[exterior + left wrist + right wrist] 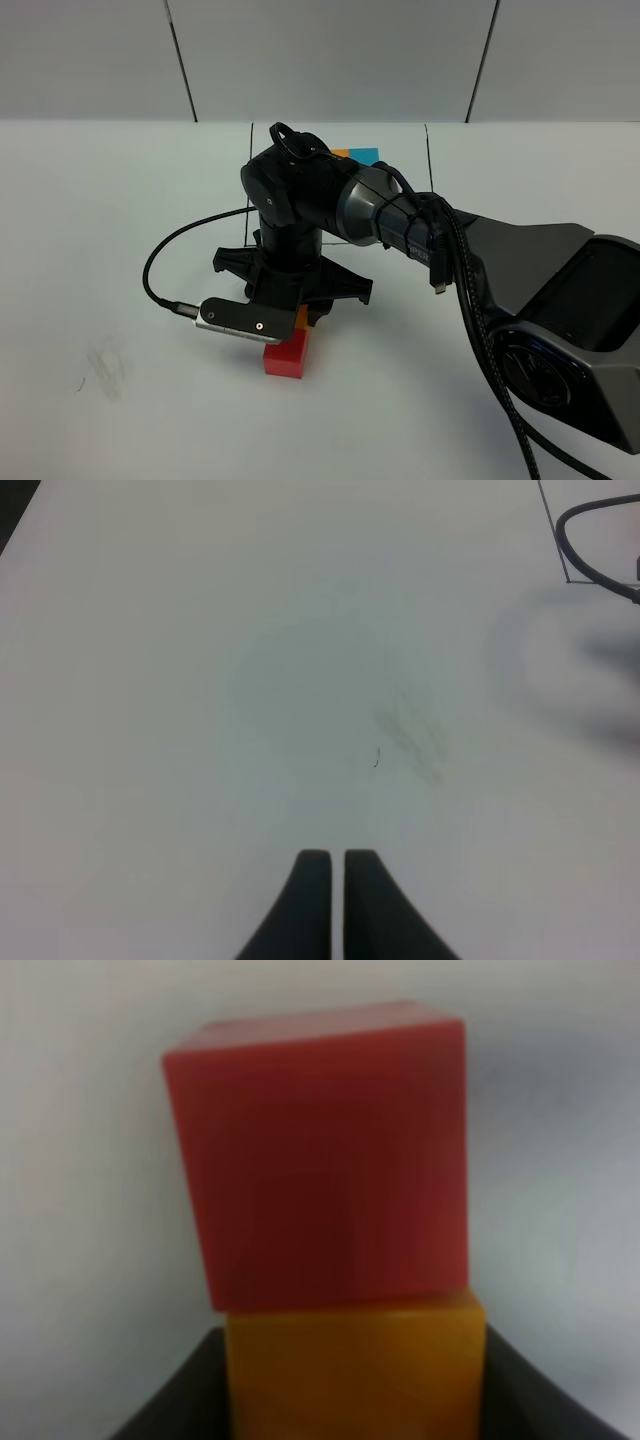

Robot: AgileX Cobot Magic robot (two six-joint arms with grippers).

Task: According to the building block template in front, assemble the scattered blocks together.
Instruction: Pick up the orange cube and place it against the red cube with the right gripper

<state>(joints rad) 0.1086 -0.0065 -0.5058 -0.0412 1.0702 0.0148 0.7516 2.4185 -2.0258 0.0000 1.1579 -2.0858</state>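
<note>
Near: left gripper [335,900] fingers pressed together, empty, over bare white table [200,680]. Mid-table: red cube [284,356] touching orange cube [350,1385]; right gripper [352,1345] pinching orange cube. Far: template [358,156] inside black-lined rectangle [428,150], orange and blue cubes showing, rest hidden behind right arm [400,220].

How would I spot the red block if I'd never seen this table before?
Find the black arm reaching over the middle of the white table. At its tip, on the near side, the red cube lies flat on the table. It touches an orange cube of equal size, but the orange one sits inside the tool, while the red one lies free in front of it.
</note>
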